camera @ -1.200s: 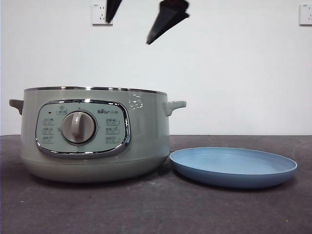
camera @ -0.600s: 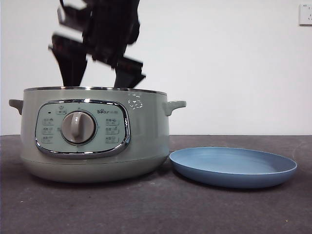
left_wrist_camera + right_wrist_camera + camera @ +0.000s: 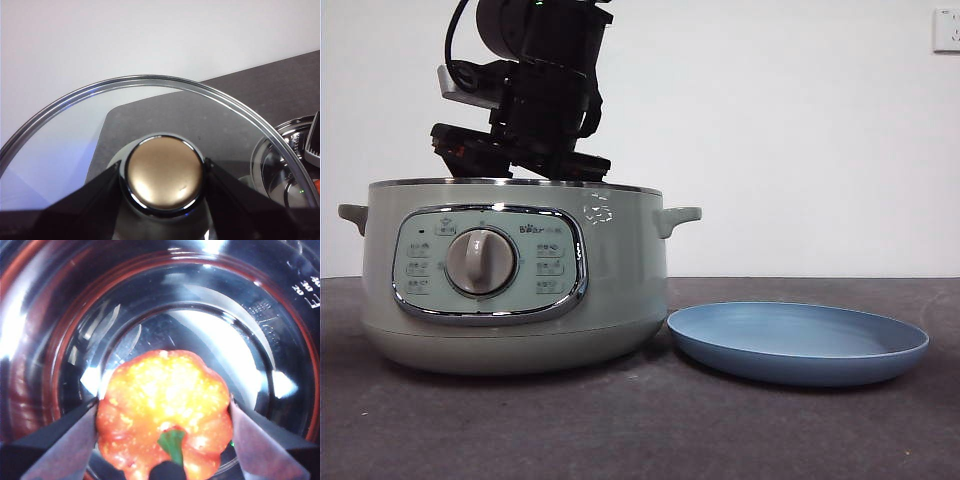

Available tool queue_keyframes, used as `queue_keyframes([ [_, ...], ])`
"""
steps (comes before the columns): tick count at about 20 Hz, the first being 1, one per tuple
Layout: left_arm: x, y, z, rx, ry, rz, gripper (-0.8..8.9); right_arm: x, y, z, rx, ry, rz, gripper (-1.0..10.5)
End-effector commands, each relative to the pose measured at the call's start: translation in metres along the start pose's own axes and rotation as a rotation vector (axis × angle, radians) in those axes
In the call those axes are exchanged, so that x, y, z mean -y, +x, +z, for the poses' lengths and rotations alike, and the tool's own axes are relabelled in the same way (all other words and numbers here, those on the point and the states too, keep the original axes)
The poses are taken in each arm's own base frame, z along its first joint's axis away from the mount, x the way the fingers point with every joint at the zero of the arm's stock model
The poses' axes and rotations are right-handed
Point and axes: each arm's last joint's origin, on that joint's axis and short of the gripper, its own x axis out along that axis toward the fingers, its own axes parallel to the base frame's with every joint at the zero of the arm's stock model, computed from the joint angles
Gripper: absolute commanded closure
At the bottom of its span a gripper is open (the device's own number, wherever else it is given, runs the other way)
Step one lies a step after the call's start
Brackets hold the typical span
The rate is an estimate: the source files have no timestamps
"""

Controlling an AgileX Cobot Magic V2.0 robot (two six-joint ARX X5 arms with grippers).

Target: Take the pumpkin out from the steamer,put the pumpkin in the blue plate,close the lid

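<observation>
Looking level across the dark grey counter (image 3: 640,420), we see the large round sage-green steamer (image 3: 620,290) with its chrome rim and round front dial, standing uncovered. Just beside it, by its right handle, lies the wide shallow matte light-blue plate (image 3: 800,343), bare of any load. A big dark arm descends from above into the pot's mouth, its lower end hidden behind the rim.

From the right wrist camera we observe the right pincer (image 3: 162,415) deep inside the steamer's shiny metal bowl. Its two black jaws stand on either flank of the small squat orange-red pumpkin (image 3: 165,405), whose curved dark green stem points toward the camera. The jaws appear to touch the pumpkin's sides; we cannot tell for certain whether they already press on it. The pumpkin sits at the bowl's bottom.

From the left wrist camera we note the left pincer (image 3: 162,172) clamped around the knob of the round glass lid (image 3: 75,135) with its chrome rim, one jaw on each side, held off to the side of the steamer.
</observation>
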Motion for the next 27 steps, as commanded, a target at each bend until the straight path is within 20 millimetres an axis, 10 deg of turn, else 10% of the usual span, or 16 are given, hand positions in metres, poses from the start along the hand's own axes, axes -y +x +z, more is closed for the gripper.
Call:
queue_keyframes([
  [1,-0.004,-0.005,0.005,0.051,-0.022,0.013,8.22,-0.001,0.000,0.000,-0.002,0.008,0.002,9.6],
  [6,-0.003,-0.005,0.005,0.057,-0.021,-0.027,8.22,0.011,-0.075,-0.005,0.094,0.034,-0.030,9.6],
  [15,0.000,-0.002,0.010,0.093,-0.037,-0.067,8.22,0.080,-0.198,-0.078,0.071,0.396,-0.228,9.6],
  [20,0.001,-0.002,0.011,0.106,-0.042,-0.088,8.22,0.072,-0.193,-0.115,-0.053,0.443,-0.337,9.6],
  [27,0.002,-0.002,0.014,0.135,-0.051,-0.135,8.22,0.059,-0.138,-0.164,-0.084,0.472,-0.324,9.6],
])
